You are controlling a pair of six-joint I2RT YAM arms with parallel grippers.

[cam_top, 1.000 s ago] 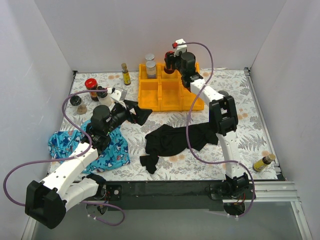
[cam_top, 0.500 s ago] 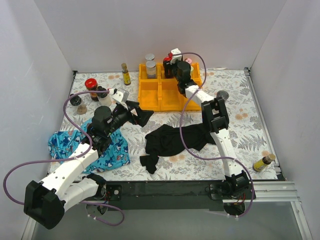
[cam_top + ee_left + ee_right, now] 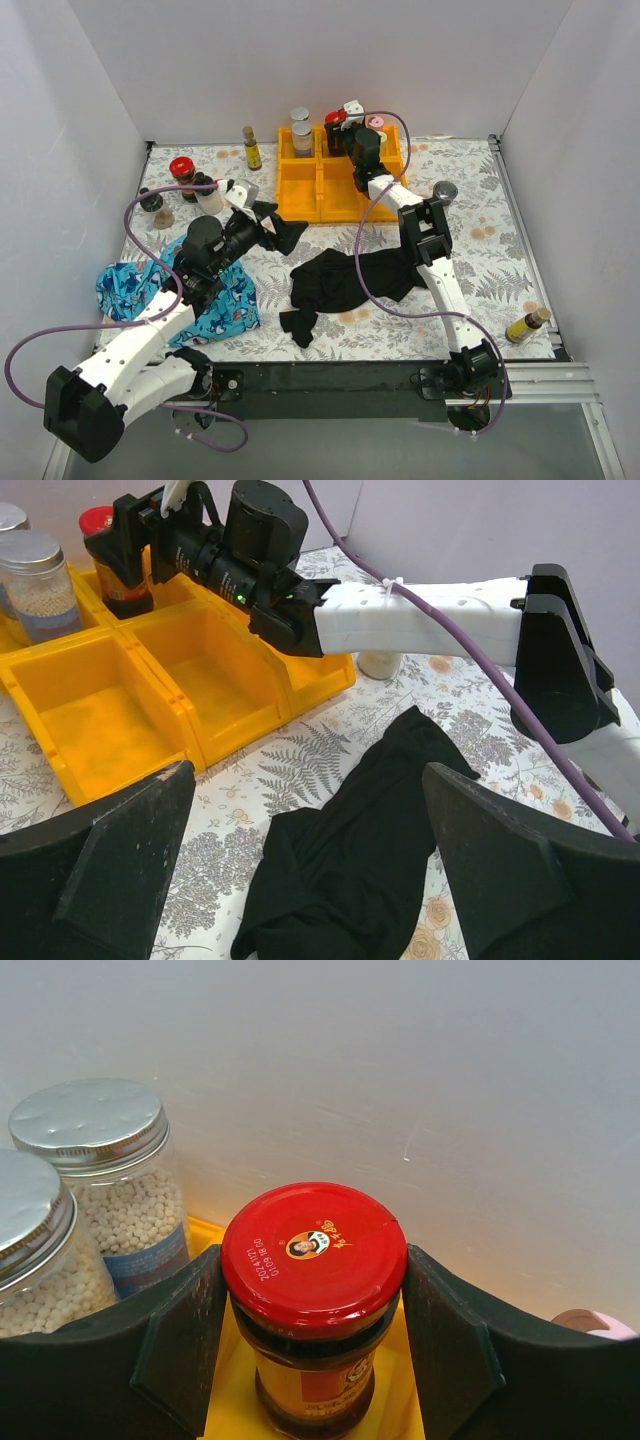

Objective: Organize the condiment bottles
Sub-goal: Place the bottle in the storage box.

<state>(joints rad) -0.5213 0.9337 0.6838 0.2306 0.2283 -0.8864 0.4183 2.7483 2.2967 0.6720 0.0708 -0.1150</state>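
As we look down from above, the right gripper (image 3: 339,130) is clamped on a red-lidded jar (image 3: 334,118) at the middle back compartment of the orange tray (image 3: 300,190). Two silver-lidded jars (image 3: 301,125) stand in the back compartment to its left, and a pink-lidded jar (image 3: 376,122) in the back one to its right. Left of the tray, near its back corner, stands an amber bottle (image 3: 251,148). Further left is another red-topped jar (image 3: 182,170). Right of the tray sits a lone silver-topped jar (image 3: 445,190), and a second amber bottle (image 3: 527,325) sits well apart, toward the near right. The left gripper (image 3: 282,226) hangs near the tray's front left corner with its jaws spread wide and nothing between them. A black cloth (image 3: 350,280) lies in front of the tray, with a blue cloth (image 3: 215,295) further off to the left.

From the left wrist we see its own fingers (image 3: 120,860) far apart above the black cloth (image 3: 350,850). The tray (image 3: 90,720) is ahead, with the silver-lidded jars (image 3: 40,580) at its far end and the right gripper (image 3: 125,555) around the red-lidded jar (image 3: 95,522).

From the right wrist, the fingers (image 3: 180,1340) hug both sides of the red-lidded jar (image 3: 315,1250) just under its lid, with the silver-lidded jars (image 3: 95,1130) close on the left. We cannot tell whether its base touches the tray floor.
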